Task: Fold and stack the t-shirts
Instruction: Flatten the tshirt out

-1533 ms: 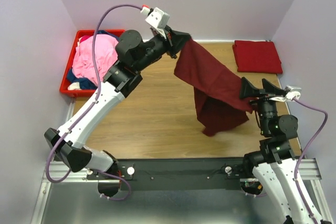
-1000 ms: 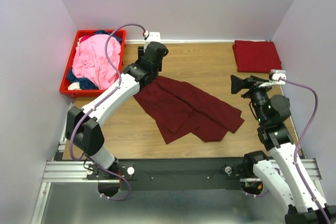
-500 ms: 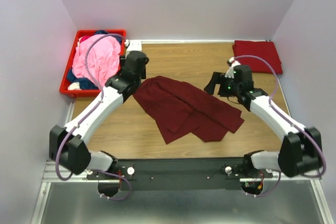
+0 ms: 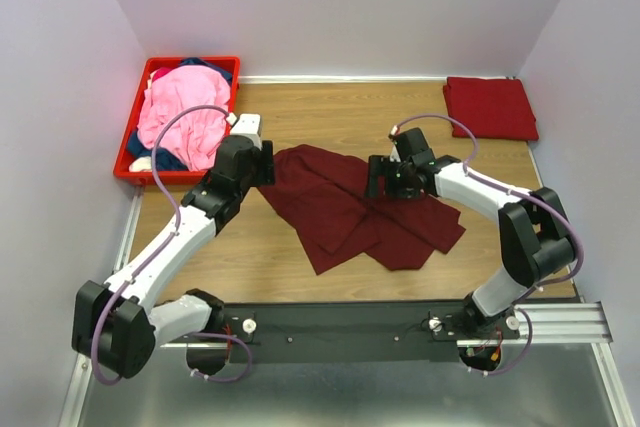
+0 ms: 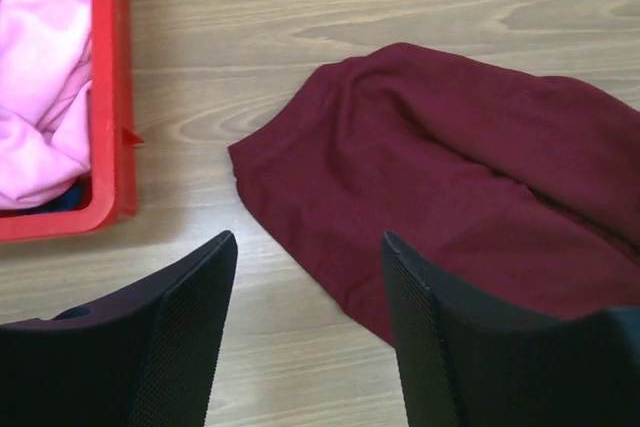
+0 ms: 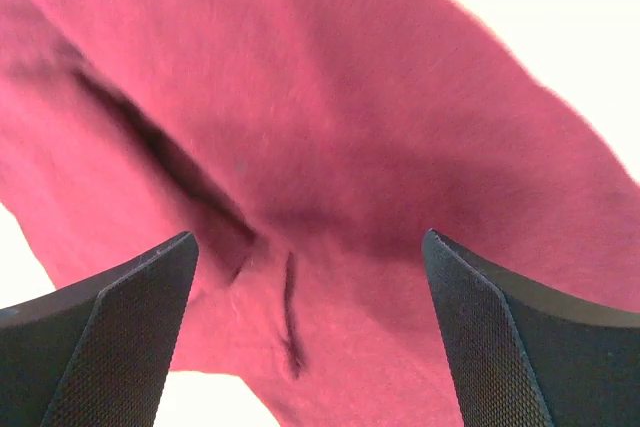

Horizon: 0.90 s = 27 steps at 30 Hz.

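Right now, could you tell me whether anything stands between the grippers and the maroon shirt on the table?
Nothing visible does. The left gripper hangs open at the edge of the maroon shirt, and the right gripper is open directly above the cloth.

Maroon t-shirt [image 6: 330, 147]: blurred in the right wrist view and running off every edge; cut off at the right in the left wrist view.
Tabletop [image 6: 520, 7]: bleached white in the right wrist view, its grain lost.
Navy t-shirt [image 4: 170, 157]: mostly buried beneath the pink t-shirt [image 4: 180, 112].
Crate [image 5: 112, 97]: cropped at the left wrist view's left edge.
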Each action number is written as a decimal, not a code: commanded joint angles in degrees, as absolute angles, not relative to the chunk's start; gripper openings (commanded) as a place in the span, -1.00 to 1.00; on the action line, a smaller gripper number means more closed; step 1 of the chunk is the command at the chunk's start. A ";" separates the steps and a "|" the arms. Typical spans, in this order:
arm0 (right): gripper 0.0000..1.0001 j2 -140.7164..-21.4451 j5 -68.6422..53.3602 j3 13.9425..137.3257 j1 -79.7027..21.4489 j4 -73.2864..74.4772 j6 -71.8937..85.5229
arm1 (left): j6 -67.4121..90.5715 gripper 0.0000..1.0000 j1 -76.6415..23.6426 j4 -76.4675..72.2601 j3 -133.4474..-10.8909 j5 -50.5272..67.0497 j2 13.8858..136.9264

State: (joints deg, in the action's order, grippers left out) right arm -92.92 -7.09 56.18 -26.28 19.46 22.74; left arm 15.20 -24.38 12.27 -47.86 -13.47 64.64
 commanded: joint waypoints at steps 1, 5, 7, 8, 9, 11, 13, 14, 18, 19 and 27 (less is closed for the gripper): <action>1.00 -93.34 -0.27 60.55 -26.28 21.44 26.10 | 15.38 0.38 -24.52 6.50 -47.46 -9.14 60.82; 1.00 -94.66 2.37 61.08 -26.28 23.29 28.65 | 19.15 0.42 -24.43 7.11 -48.42 -8.61 60.99; 1.00 -95.18 3.34 61.00 -26.28 24.25 28.74 | 19.78 0.52 -24.43 9.22 -50.27 -7.83 62.40; 1.00 -95.19 3.51 60.65 -26.28 24.34 28.74 | 18.99 0.51 -24.43 10.19 -51.32 -6.52 63.45; 1.00 -95.19 3.86 60.56 -26.19 24.52 28.91 | 18.38 0.51 -24.43 10.63 -51.59 -5.89 63.80; 1.00 -94.84 4.91 60.21 -26.28 25.22 28.39 | 16.88 0.50 -24.52 10.72 -51.33 -4.49 64.16; 1.00 -94.40 6.50 59.94 -26.28 25.75 28.39 | 16.35 0.45 -24.52 10.46 -50.63 -4.66 64.07; 1.00 -94.05 7.63 59.85 -26.28 25.84 28.21 | 16.52 0.44 -24.52 10.28 -50.36 -5.35 64.07; 1.00 -95.26 9.05 59.94 -26.28 26.28 27.25 | 17.75 0.44 -24.52 10.90 -49.75 -7.12 65.04; 1.00 -95.88 9.40 59.94 -26.28 26.28 27.07 | 17.84 0.43 -24.43 11.07 -49.66 -6.95 65.74; 1.00 -105.55 17.56 64.15 -26.10 26.46 26.63 | 19.42 0.41 -24.61 12.66 -49.31 -6.50 67.33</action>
